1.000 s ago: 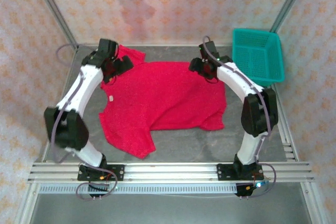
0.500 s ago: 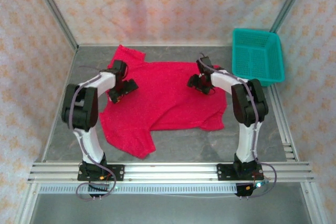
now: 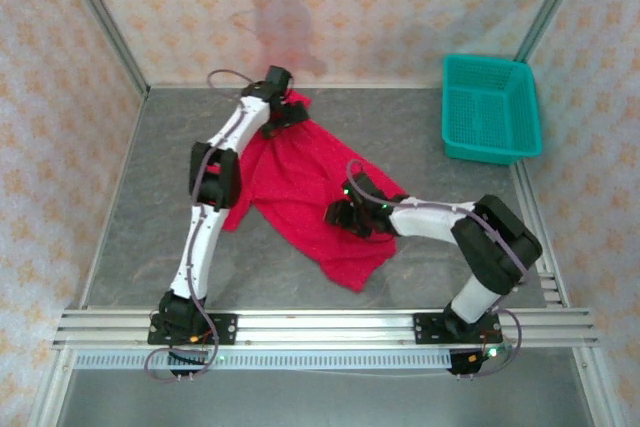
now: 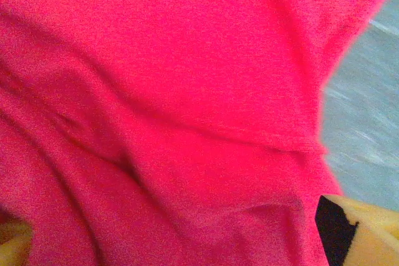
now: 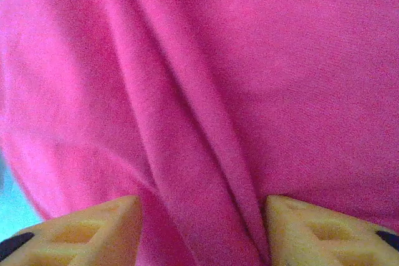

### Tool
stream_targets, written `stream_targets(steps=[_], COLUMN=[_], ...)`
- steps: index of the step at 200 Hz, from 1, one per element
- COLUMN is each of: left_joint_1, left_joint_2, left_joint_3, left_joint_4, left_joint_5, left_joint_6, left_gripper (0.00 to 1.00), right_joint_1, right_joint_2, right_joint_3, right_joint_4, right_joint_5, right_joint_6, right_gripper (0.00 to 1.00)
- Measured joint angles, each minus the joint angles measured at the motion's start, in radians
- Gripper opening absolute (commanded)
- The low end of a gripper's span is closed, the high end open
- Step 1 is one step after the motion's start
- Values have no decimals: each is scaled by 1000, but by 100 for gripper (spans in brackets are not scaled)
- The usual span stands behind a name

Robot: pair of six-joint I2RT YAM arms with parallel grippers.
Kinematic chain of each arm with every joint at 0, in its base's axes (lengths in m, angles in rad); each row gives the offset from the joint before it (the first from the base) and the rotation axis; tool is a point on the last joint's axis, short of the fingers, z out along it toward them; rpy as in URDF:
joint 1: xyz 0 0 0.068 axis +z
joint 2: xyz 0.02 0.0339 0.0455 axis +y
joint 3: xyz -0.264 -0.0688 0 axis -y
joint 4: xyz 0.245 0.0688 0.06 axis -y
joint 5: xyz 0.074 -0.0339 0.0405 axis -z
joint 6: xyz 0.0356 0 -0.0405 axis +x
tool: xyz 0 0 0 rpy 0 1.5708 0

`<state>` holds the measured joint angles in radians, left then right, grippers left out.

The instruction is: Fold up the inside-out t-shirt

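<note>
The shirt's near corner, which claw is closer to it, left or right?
Right. The right claw is over the shirt just behind that corner; the left claw is at the shirt's far end, near the back wall.

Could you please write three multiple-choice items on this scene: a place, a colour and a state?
1. Where does the teal mesh basket stand? A) far right corner of the table B) near left corner C) on the garment
2. What colour is the t-shirt? A) blue B) red C) white
3. How does the t-shirt lie? A) folded square B) rumpled diagonal strip C) inside the basket
Answers: A, it sits at the far right; B, the cloth is bright red; B, creases run along its slanted length.
</note>
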<state>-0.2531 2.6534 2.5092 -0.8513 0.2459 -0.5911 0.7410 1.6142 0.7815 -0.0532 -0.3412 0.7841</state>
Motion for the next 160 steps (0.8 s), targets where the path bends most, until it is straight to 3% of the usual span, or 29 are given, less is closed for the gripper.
stream_targets(steps=[12,32,50,72,96,111,128,160], left_joint_1=[-45,-92,-79,15,162,220,229,201], left_joint_2=[26,-14,-160,-425,-688,-772,-766,-620], left_joint_3=[63,24,-163,-455,-711,-810,-853,-864], left_joint_4=[-30,-63,-72,-35,65,116,144,183], left_joint_5=[40,81,83,52,16,3,7,62], left_joint_6=[32,69,82,84,60,42,34,12], left_gripper=[97,97,97,96,95,94,93,90], right_joint_1=[0,-63,-145,-215,-245,-250,-253,-264], right_joint_2=[-35,-117,-163,-142,5,128,279,482], right_joint_3=[-9,1,37,99,238,354,505,739], right_joint_4=[-29,-88,-119,-127,-138,-150,-157,-198], right_joint_5=[9,52,83,97,80,58,29,-7], right_joint_6=[13,2,-29,-69,-114,-133,-155,-177], right_gripper=[57,57,54,49,47,47,47,47])
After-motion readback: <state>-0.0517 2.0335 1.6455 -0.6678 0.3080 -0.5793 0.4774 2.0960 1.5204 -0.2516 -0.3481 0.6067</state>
